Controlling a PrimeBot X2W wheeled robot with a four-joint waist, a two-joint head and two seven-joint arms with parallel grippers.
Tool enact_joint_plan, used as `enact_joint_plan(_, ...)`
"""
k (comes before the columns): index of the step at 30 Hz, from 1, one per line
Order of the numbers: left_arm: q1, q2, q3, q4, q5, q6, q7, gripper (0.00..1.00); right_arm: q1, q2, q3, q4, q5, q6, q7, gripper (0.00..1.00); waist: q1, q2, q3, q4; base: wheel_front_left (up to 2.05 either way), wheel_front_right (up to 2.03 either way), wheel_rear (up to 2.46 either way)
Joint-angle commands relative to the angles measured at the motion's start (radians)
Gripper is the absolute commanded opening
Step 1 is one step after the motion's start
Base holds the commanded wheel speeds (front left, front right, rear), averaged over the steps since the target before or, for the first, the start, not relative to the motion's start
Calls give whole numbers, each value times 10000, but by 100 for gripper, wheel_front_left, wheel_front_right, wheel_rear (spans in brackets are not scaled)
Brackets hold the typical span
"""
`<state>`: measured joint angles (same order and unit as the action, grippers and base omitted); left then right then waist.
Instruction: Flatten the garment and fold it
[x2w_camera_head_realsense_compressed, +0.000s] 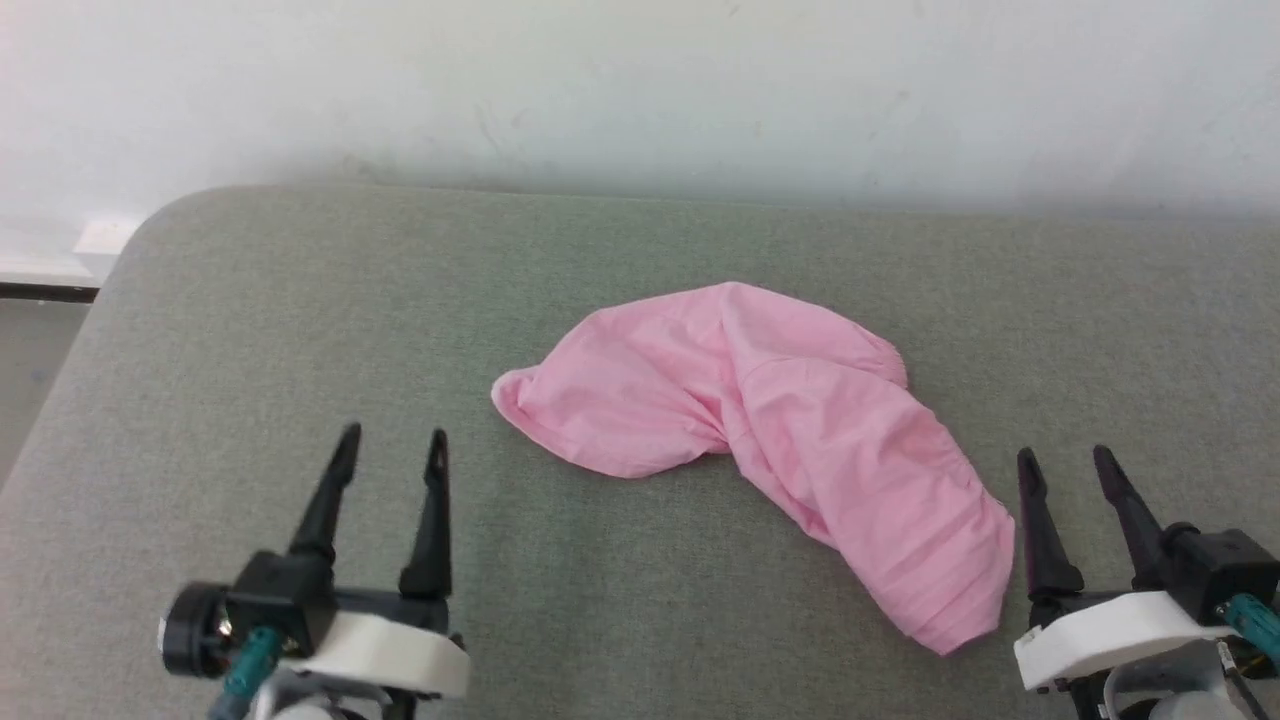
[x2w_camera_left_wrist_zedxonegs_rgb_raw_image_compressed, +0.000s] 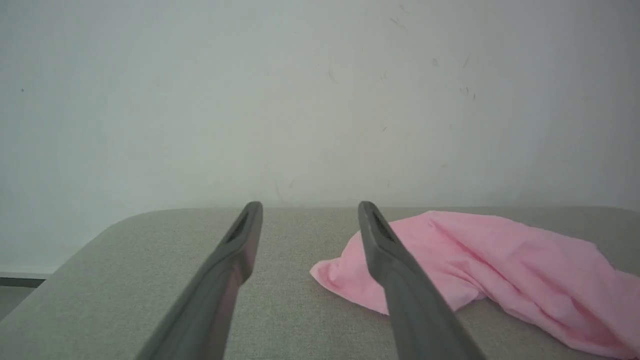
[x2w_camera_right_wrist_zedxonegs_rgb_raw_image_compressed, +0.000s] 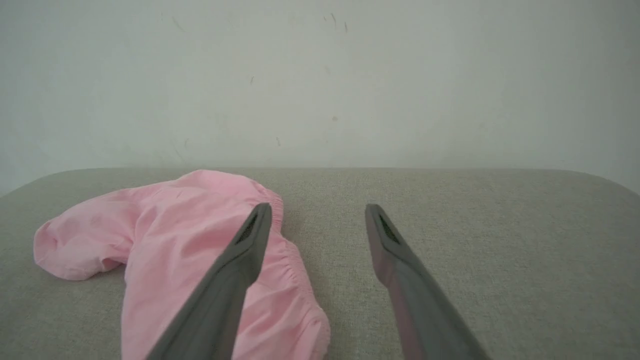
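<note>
Crumpled pink shorts (x2w_camera_head_realsense_compressed: 760, 420) lie mid-cushion (x2w_camera_head_realsense_compressed: 300, 300); both grippers, left (x2w_camera_head_realsense_compressed: 392, 445) and right (x2w_camera_head_realsense_compressed: 1065, 462), hover near, jaws apart and empty. Thin, limp fabric: probably best pinched at the gathered waistband

The garment (x2w_camera_head_realsense_compressed: 770, 430) is light pink, thin and soft. It lies crumpled and unfolded on the grey-green pad (x2w_camera_head_realsense_compressed: 300, 320), bent into an arch. One lobe points toward the pad's left side and ends in a rounded, bunched tip. The other, longer lobe runs down toward the near right and ends in a blunt hem. A gathered, puckered edge runs along its right side. It sits slightly right of the pad's middle, apart from the far edge.
</note>
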<state>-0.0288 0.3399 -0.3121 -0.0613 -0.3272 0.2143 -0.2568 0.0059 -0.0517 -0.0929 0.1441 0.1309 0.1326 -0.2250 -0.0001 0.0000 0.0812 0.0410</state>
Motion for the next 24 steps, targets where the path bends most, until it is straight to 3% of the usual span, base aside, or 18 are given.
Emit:
enact_joint_plan(1,136,-217,77,-111,-1,87,-47,100,80,14,-27,47,-56,-19,70,100,1,0,-72,139,0,0,0)
enact_joint_plan(4,409,-651,454,-253,67,71,-48,100,69,14,-183,222,89,-19,574,100,1,0,-79,259,0,0,0)
enact_joint_plan(8,341,-870,565,-271,362,-304,-48,100,-47,14,-514,98,185,-19,1740,100,1,0,-27,409,0,0,0)
enact_joint_plan(17,171,-1302,599,90,651,-864,-48,100,-382,-295,-291,-888,-9,-19,7356,100,1,0,502,669,0,0,0)
enact_joint_plan(24,-113,-1738,692,307,882,-1210,-49,100,-703,-416,-480,-741,13,-19,8910,100,1,0,935,1078,0,0,0)
